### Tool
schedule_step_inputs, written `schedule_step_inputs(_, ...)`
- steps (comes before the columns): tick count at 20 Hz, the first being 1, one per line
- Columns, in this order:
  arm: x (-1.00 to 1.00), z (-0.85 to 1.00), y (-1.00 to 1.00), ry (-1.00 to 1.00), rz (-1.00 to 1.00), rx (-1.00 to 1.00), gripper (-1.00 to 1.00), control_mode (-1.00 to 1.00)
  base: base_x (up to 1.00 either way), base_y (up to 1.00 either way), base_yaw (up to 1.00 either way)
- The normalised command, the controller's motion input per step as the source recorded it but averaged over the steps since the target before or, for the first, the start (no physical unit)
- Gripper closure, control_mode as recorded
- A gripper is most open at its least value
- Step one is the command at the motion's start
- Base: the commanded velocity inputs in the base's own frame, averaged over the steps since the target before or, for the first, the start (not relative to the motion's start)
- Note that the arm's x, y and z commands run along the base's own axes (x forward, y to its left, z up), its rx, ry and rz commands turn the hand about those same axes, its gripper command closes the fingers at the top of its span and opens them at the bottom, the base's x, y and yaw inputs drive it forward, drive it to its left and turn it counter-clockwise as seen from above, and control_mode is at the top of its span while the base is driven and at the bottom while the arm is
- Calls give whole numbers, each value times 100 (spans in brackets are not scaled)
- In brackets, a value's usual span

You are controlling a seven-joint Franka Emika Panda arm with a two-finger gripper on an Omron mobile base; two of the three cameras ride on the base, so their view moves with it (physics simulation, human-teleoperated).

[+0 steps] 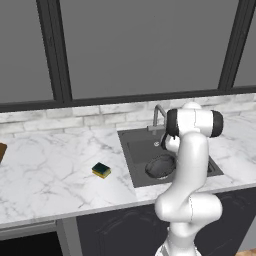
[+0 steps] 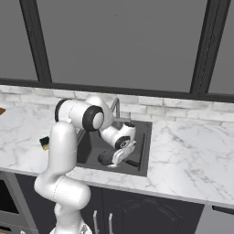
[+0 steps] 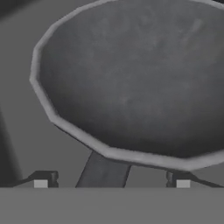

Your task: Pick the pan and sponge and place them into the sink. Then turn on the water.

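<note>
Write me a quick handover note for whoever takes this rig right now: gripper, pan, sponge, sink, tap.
Gripper: jaws open, empty, low in the sink just above the pan's handle.
Pan: lies in the sink basin, released.
Sponge: on the marble counter, left of the sink, untouched.
Faucet: no water seen running.
Done: pan in sink.
Left: fetch the sponge, drop it in the sink, turn on the water.

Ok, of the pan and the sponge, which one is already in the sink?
The pan: round, dark grey, lying in the sink basin under the open tool. The green-topped sponge sits on the marble counter beside the sink.
</note>
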Motion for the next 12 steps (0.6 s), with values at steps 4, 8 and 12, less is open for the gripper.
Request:
schedule_step_inputs(4,-31,-25,27,8,-10,4,-100,-100,0,0,0)
schedule_step_inputs(8,-30,-2,21,12,-10,7,-100,-100,0,0,0)
schedule_step_inputs(12,-17,38,31,-1,-7,2,-100,-100,0,0,0)
